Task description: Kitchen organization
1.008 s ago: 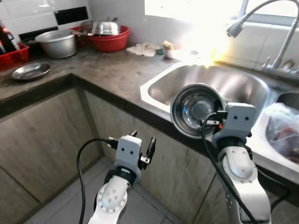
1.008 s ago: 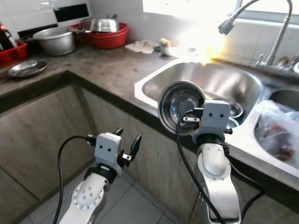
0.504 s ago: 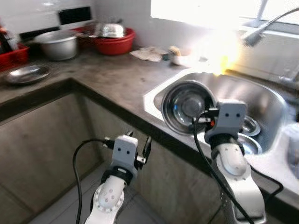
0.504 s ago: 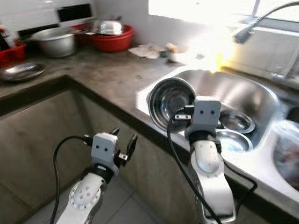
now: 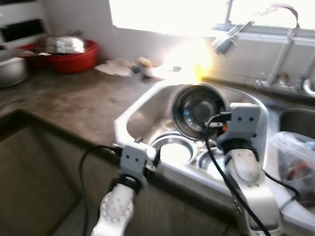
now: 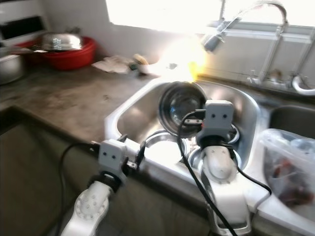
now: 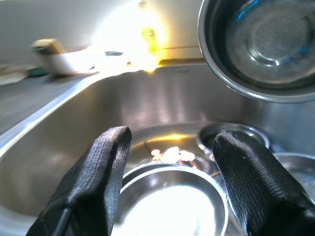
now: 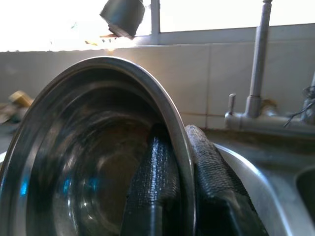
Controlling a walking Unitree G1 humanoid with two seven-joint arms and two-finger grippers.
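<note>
I have carried the steel bowl (image 5: 198,109), pinched by its rim in my right gripper (image 8: 184,162), over the sink (image 5: 142,110); placement remains, left gripper (image 7: 170,162) empty and spread.

A round steel bowl (image 5: 198,109) hangs tipped on edge above the sink basin (image 5: 147,110), right of centre in the head view, its shiny hollow facing the camera. The right gripper (image 8: 183,169) pinches its rim, one black finger inside the bowl and one outside. On the basin floor below lie more steel bowls: a bright one (image 7: 172,206) nearest the front wall, smaller ones (image 7: 235,137) behind.
</note>
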